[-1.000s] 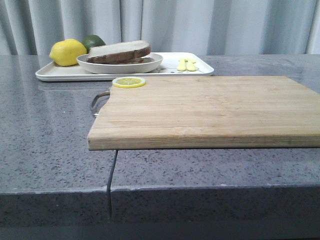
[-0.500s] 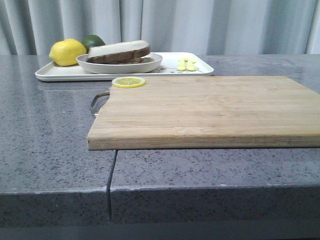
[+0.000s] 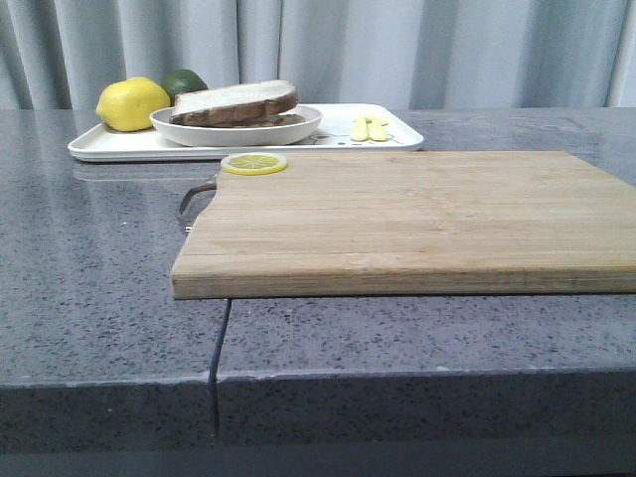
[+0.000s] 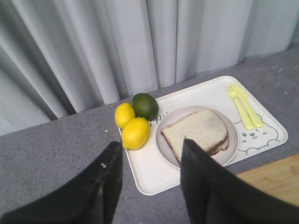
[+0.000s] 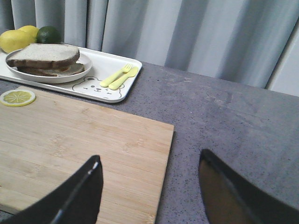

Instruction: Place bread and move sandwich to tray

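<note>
The left arm has moved in the last second. The sandwich (image 4: 198, 132), bread on top, sits in its plate (image 4: 164, 142) on the tray (image 4: 149, 175). Both jaws are apart, empty, away from it. The job looks done.

You have a grey speckled stone counter (image 3: 99, 288) with a seam running back from its front edge. Directly on it lie two things: the white tray (image 3: 109, 147) at the far left, and a wooden cutting board (image 3: 417, 219) just in front of the tray, its metal handle loop (image 3: 194, 204) pointing left.
</note>
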### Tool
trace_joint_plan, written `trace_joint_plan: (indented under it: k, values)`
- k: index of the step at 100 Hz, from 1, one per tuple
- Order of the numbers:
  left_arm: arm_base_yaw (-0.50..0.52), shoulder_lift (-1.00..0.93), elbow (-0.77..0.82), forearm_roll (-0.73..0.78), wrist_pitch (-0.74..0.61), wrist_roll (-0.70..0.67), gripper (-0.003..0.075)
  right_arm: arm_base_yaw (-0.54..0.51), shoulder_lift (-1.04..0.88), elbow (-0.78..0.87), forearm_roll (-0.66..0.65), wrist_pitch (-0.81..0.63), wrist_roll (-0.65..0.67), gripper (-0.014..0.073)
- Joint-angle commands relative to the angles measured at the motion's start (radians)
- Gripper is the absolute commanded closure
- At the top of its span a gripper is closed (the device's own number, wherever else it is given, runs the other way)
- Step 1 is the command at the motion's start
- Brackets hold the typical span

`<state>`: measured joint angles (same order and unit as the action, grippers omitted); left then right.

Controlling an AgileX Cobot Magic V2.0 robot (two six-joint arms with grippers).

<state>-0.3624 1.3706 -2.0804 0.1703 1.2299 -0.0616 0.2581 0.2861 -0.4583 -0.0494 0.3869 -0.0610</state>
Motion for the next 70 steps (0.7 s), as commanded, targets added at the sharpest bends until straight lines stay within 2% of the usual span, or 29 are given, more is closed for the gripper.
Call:
trace_joint_plan:
  k: [1, 22, 31, 70]
  values:
    - [-0.007, -0.166, 0.147, -0.007, -0.171, -0.022, 0.0446, -0.008, 0.009, -0.024, -0.004, -0.091, -0.001, 0.0135]
    - [-0.007, -0.558, 0.696, -0.106, -0.507, -0.04, 0.0446, -0.008, 0.009, -0.024, -0.004, -0.136, -0.001, 0.0135]
    - [-0.007, -0.699, 0.892, -0.124, -0.611, -0.042, 0.0446, -0.008, 0.009, -0.024, -0.004, -0.164, -0.001, 0.0135]
    - [-0.007, -1.156, 1.482, -0.141, -0.882, -0.042, 0.0446, -0.008, -0.001, -0.009, -0.004, -0.175, -0.002, 0.0135]
